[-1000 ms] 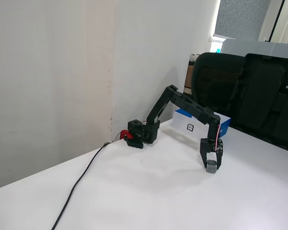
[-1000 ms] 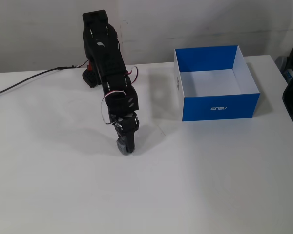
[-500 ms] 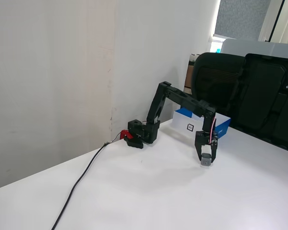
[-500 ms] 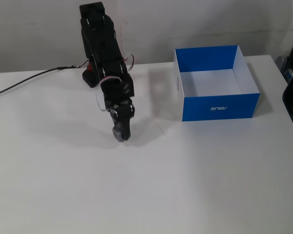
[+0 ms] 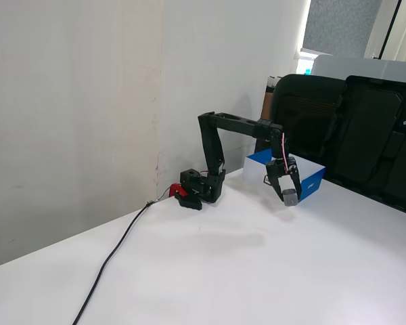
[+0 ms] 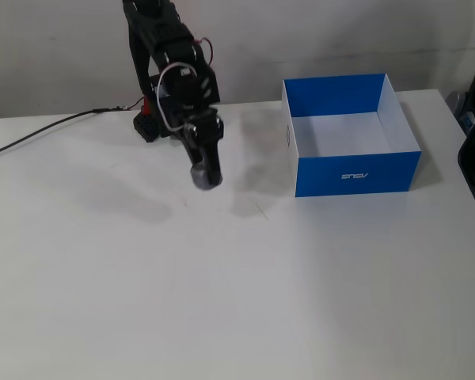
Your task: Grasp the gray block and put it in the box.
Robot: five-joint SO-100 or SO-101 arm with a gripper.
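My black gripper (image 5: 290, 198) is shut on the gray block (image 5: 291, 197), a small dark-gray cube, and holds it in the air above the white table. In a fixed view the gripper (image 6: 205, 176) and block (image 6: 205, 176) hang to the left of the box (image 6: 356, 170). The box is blue and white outside and inside, open at the top and empty. In a fixed view the box (image 5: 313, 184) stands just behind the gripper.
The arm's base (image 5: 199, 187) with a red part stands near the wall. A black cable (image 5: 111, 254) runs from it across the table (image 6: 222, 301). Black chairs (image 5: 365, 132) stand behind the table at the right in a fixed view.
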